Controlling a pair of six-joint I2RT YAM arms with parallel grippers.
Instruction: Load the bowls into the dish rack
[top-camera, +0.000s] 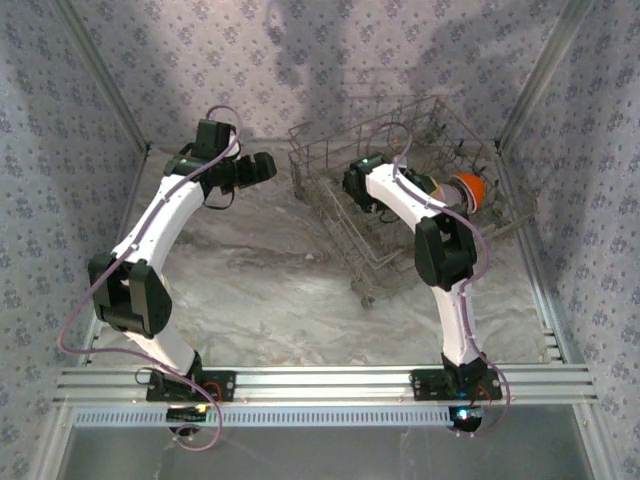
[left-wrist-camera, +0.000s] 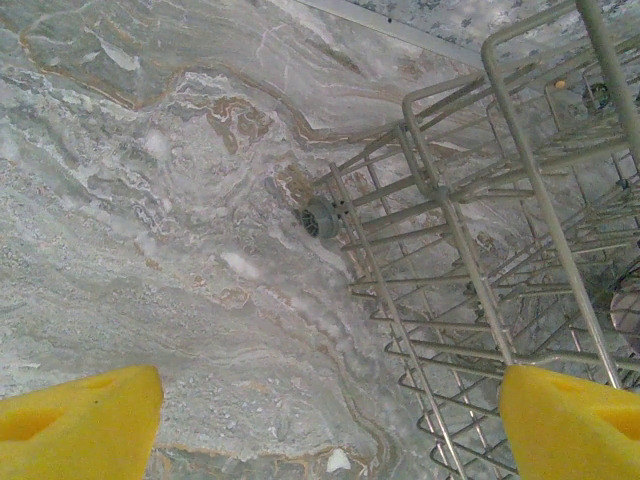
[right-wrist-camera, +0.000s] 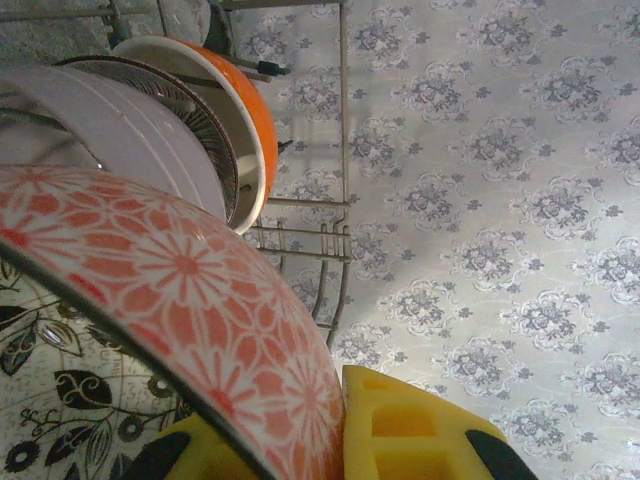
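left jaws: spread wide, nothing between the yellow pads. They hang over bare bench, right beside a corner of the dish rack.
right jaws: pressed together on the wall of the pink bowl. It has an orange flower print outside and black leaves inside, and one pad is flat against the outside.
where the bowls are: in the rack, on edge and packed close. The lavender-grey bowl is just behind the pink one, then a dark-rimmed one, and the orange bowl is behind that.
rack: sits askew at the far right of the bench.
in the way: there's a small grey wheel at the rack corner by my left jaws. From above, my right arm covers the middle of the rack, with the orange bowl poking out on its right.
around: flowery wallpaper walls and an aluminium rail along the near edge.
count: four bowls I can make out for sure, one rack, one wheel, two arms.
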